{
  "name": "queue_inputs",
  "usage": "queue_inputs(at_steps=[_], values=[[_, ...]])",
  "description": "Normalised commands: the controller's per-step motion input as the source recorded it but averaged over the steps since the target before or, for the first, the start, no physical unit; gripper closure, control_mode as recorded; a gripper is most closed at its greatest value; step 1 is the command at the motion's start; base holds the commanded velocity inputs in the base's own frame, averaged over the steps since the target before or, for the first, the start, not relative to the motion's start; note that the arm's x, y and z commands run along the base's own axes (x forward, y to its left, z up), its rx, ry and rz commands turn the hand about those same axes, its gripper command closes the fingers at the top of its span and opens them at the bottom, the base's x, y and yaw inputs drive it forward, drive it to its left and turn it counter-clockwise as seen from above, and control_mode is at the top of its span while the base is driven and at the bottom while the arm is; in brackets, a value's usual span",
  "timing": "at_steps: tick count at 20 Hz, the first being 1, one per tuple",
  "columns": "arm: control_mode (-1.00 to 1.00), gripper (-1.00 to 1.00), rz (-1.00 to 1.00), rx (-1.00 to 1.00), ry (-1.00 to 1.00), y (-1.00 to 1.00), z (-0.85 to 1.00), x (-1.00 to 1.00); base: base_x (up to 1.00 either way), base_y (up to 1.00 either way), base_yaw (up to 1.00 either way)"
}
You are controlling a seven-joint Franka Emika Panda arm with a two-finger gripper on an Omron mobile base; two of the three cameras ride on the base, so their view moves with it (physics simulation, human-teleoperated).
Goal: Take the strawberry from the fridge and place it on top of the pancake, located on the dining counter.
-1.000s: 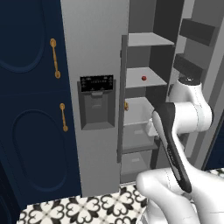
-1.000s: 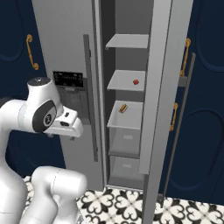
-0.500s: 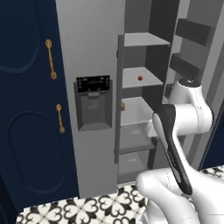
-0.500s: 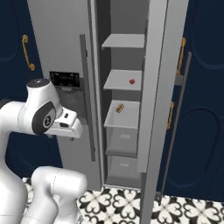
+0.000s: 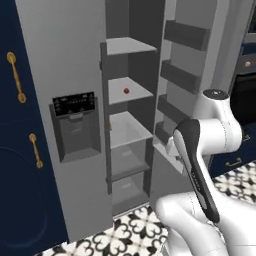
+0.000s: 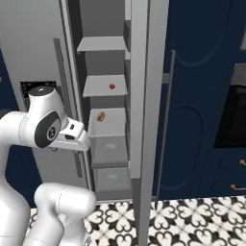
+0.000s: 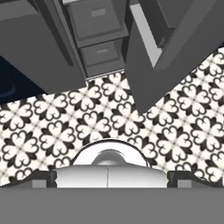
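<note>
1. The tall grey two-door fridge [image 5: 75,125] stands with its right door open, grey shelves exposed.
2. White arm folded low; its gripper [image 7: 111,177] aims at the patterned floor tiles [image 7: 109,118], jaws spread, empty.
3. The tiny bright red strawberry [image 5: 126,91] sits on the second shelf; rounded, no evident long axis.
4. Judgement: approach step; next, raise and reach in.

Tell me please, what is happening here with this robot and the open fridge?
The robot stands in front of the fridge, whose right door is open. The strawberry lies on a middle shelf, untouched, and a small tan item sits on the shelf below it. The arm is folded near the robot's body, and the hand camera looks down at the patterned floor and the bottom drawers. The gripper is open and holds nothing; reaching for the berry has not begun.
</note>
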Motion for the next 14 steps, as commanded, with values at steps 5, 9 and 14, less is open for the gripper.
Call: queue_inputs(at_steps=[5, 9, 14], values=[[1.0, -1.0, 0.0, 0.0, 0.0, 0.0, 0.0, 0.0, 0.51, 0.01, -0.05], [1.0, -1.0, 0.0, 0.0, 0.0, 0.0, 0.0, 0.0, 0.63, 0.0, 0.0], [1.0, -1.0, 0.0, 0.0, 0.0, 0.0, 0.0, 0.0, 0.77, 0.0, 0.02]])
